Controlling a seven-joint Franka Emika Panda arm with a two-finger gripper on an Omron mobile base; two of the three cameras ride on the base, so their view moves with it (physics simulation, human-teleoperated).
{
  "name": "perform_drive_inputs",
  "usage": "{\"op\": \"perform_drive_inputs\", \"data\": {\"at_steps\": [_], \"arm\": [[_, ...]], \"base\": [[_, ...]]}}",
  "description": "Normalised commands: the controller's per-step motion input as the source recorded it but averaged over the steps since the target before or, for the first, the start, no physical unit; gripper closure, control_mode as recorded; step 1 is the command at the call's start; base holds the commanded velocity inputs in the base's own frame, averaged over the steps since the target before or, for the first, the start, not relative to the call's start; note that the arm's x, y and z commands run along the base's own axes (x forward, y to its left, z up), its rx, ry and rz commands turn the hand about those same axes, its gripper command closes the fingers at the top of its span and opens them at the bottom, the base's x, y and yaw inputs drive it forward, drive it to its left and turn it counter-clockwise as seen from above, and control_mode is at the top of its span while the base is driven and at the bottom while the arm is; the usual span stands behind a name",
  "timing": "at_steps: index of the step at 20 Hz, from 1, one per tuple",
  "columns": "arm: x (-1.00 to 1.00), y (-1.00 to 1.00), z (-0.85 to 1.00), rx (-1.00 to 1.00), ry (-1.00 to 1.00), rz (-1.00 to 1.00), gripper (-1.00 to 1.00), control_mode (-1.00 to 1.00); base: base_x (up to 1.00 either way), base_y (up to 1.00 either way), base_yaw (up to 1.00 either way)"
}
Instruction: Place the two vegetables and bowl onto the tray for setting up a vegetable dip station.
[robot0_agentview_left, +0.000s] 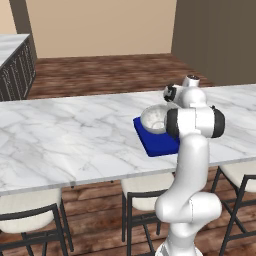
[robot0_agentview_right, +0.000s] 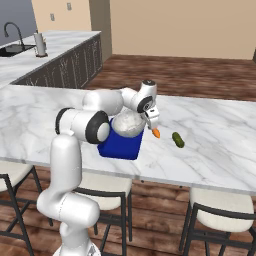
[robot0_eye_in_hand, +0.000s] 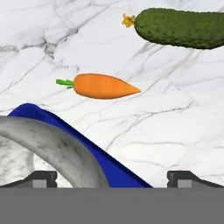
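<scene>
The grey-white speckled bowl (robot0_agentview_right: 127, 124) sits on the deep-blue tray (robot0_agentview_right: 119, 146), toward its far end. On the marble counter just right of the tray lies the orange carrot (robot0_agentview_right: 156, 133), and the dark green cucumber (robot0_agentview_right: 177, 139) lies a little farther right. My gripper (robot0_agentview_right: 151, 121) hangs open over the bowl's right rim, just above the carrot, with nothing between its fingers. In the hand view the carrot (robot0_eye_in_hand: 103, 86) lies ahead at centre and the cucumber (robot0_eye_in_hand: 183, 28) at top right. The bowl's rim (robot0_eye_in_hand: 52, 144) and the tray's corner (robot0_eye_in_hand: 94, 151) fill the lower left there.
The long marble counter (robot0_agentview_left: 65, 135) stretches left and right of the tray. White-cushioned stools (robot0_agentview_right: 220, 210) stand under its near edge. A second counter with a sink (robot0_agentview_right: 15, 47) lies at the far left.
</scene>
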Motion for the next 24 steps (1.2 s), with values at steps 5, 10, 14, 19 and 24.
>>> {"op": "perform_drive_inputs", "data": {"at_steps": [5,10,14,19,24], "arm": [[0.15,0.0,0.0,0.0,0.0,0.01,-1.0,-1.0],[0.34,-0.09,0.0,0.0,0.0,0.01,-1.0,-1.0],[0.21,-0.33,0.0,0.01,0.0,0.03,-1.0,-1.0],[0.08,-0.39,0.01,0.01,0.0,0.03,-1.0,-1.0],[-0.01,-0.14,0.14,0.0,0.0,0.03,-1.0,-1.0]], "base": [[0.0,0.0,0.0],[0.0,0.0,0.0],[0.0,0.0,0.0],[0.0,0.0,0.0],[0.0,0.0,0.0]]}}
